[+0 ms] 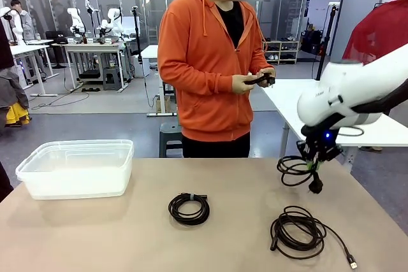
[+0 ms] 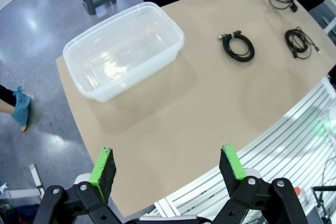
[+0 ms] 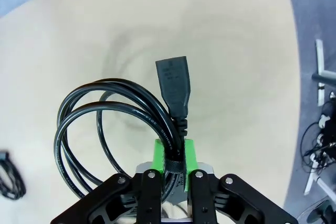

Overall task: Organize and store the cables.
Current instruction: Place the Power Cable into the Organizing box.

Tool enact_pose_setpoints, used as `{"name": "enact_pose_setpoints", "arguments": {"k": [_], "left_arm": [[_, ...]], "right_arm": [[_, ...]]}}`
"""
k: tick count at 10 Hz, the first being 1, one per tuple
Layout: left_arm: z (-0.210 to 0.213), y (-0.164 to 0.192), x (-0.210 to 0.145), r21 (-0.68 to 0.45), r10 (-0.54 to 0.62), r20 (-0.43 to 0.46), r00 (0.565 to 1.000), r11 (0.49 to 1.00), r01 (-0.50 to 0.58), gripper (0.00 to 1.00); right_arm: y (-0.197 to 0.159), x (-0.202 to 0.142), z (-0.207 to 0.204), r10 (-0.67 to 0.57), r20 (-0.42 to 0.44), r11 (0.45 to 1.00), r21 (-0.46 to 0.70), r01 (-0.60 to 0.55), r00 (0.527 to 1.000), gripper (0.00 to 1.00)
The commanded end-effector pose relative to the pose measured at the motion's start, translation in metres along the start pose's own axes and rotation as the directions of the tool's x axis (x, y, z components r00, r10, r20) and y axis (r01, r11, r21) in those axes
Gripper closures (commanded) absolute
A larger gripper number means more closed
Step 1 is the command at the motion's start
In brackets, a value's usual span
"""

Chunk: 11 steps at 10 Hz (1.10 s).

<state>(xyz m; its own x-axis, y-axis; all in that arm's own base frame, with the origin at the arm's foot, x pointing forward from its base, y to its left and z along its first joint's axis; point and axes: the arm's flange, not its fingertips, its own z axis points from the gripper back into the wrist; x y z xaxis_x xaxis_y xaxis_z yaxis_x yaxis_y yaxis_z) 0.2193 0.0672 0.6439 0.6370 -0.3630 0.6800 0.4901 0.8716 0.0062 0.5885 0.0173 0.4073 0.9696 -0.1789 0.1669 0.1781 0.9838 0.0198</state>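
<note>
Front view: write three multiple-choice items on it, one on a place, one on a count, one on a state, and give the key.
1. Where on the table does the clear bin stand?
A. At its left end
B. In its middle
C. At its right end

2. How many cable coils lie on the tabletop?
A. One
B. Two
C. Four

3. How is the robot's right hand?
A. Open above the bin
B. Shut on a cable
C. Open, flat on the table

Key:
1 A: the bin sits at picture left.
2 B: a tied coil in the middle and a looser coil to its right lie flat.
3 B: its green pads clamp the held cable, which hangs clear of the tabletop.
</note>
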Motion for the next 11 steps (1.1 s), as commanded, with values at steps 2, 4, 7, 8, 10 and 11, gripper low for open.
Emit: {"name": "enact_pose_setpoints", "arguments": {"k": [2, 4, 7, 8, 10, 11], "left_arm": [[0.001, -0.001, 0.0, -0.002, -0.01, 0.003, 1.0, 1.0, 0.01, 0.0], [0.001, -0.001, 0.0, -0.002, -0.01, 0.003, 1.0, 1.0, 0.01, 0.0], [0.001, -0.001, 0.0, -0.002, -0.01, 0.003, 1.0, 1.0, 0.01, 0.0], [0.001, -0.001, 0.0, -0.002, -0.01, 0.003, 1.0, 1.0, 0.01, 0.0], [0.001, -0.001, 0.0, -0.002, -0.01, 0.003, 1.0, 1.0, 0.01, 0.0], [0.001, -0.001, 0.0, -0.002, -0.01, 0.003, 1.0, 1.0, 0.01, 0.0]], "right_arm": [[0.0, -0.018, 0.04, 0.102, -0.015, 0.994, 0.028, -0.101, 0.995, 1.0], [0.008, -0.032, 0.048, 0.118, -0.005, 0.992, 0.054, -0.118, 0.993, 1.0], [0.031, -0.072, 0.074, 0.157, 0.023, 0.98, 0.119, -0.159, 0.987, 1.0], [0.041, -0.084, 0.08, 0.18, 0.032, 0.973, 0.143, -0.183, 0.983, 1.0], [0.071, -0.117, 0.089, 0.224, 0.012, 0.956, 0.189, -0.222, 0.974, 1.0], [0.088, -0.132, 0.086, 0.26, 0.013, 0.946, 0.196, -0.258, 0.965, 1.0]]}}
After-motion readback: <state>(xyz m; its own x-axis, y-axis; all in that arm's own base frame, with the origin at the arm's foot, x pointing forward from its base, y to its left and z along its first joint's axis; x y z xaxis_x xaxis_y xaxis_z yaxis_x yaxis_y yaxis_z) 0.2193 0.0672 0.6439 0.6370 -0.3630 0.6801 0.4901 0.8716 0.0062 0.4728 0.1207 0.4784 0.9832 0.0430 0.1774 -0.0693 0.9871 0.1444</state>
